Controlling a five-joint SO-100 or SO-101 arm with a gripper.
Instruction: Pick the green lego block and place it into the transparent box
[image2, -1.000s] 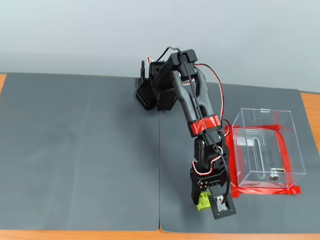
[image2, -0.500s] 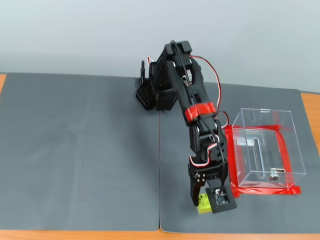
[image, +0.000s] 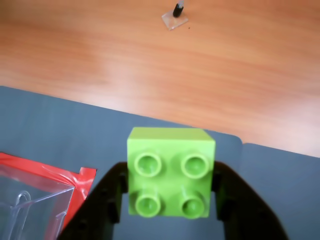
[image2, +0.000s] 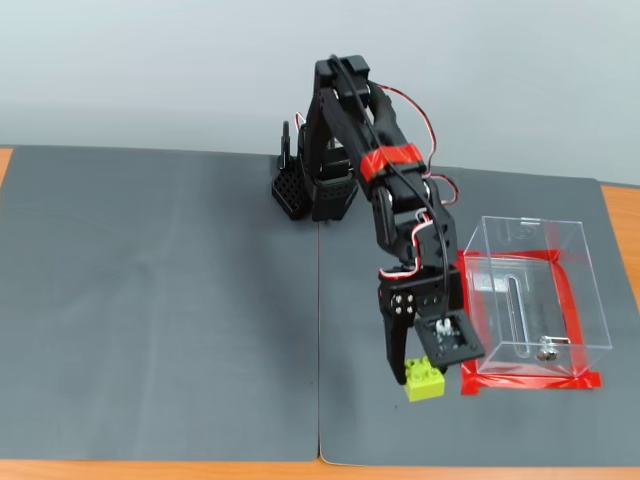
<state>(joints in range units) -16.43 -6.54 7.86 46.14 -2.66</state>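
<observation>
Jaws clamped on green lego block (image: 171, 172), studs up, just left of transparent box (image2: 532, 295) in fixed view, grey mat (image2: 160, 300) under

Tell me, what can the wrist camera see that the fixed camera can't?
Only the wrist view shows the four studs of the green lego block up close and a small clear piece on the wooden table. Only the fixed view shows the whole arm and the whole transparent box. Both show the gripper holding the block and the red tape.

obstacle: transparent box (image2: 535, 295) right of arm | left mat (image2: 160, 300): open
</observation>
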